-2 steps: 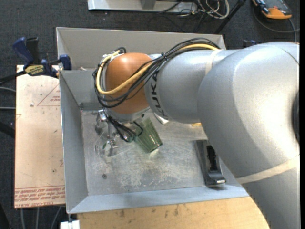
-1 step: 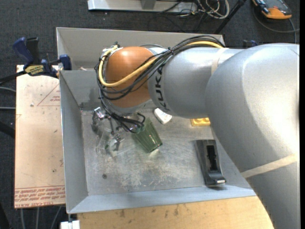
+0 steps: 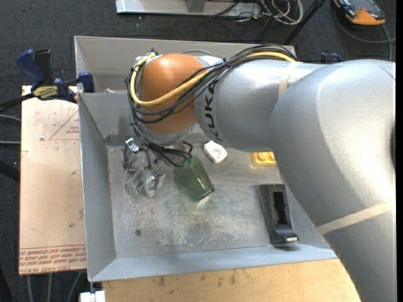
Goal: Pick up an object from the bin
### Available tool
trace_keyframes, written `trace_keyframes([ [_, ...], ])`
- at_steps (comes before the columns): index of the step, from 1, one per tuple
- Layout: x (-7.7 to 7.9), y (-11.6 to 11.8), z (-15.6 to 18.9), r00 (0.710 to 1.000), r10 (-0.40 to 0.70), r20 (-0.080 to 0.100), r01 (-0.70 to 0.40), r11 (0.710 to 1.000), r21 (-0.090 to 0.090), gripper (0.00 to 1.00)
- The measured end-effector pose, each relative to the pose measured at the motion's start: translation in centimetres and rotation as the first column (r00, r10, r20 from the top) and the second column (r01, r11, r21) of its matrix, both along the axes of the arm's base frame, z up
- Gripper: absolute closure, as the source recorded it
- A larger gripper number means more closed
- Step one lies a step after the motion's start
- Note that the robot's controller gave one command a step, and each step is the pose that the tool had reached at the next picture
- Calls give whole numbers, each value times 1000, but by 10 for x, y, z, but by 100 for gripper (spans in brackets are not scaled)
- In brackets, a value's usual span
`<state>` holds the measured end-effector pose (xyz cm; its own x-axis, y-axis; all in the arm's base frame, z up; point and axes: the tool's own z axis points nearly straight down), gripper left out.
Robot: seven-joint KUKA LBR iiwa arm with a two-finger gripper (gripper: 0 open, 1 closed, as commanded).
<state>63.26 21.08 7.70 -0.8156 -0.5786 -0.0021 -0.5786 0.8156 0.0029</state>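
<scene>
- The fingers (image 3: 150,182) are spread apart and hold nothing. They sit low in the left part of the grey bin (image 3: 94,187).
- A green see-through cup (image 3: 195,180) lies just beside them, in the middle.
- A small white thing (image 3: 215,151) lies near.
- I think nothing is picked yet. Next, the fingers must go round one thing and squeeze.

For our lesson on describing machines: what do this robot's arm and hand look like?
The arm is thick, rounded and silver-grey, with black KUKA lettering near the wrist. An orange dome cover caps the wrist, with yellow and black cables looped over it. Below it is a small hand of bare grey metal.
</scene>
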Motion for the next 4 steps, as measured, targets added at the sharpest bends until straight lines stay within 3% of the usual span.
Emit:
trace_keyframes([
  [3,-4,-2,2,1000,21,10,-21,1000,7,100],
  [4,1,-18,201,988,153,3,-153,988,-2,100],
])
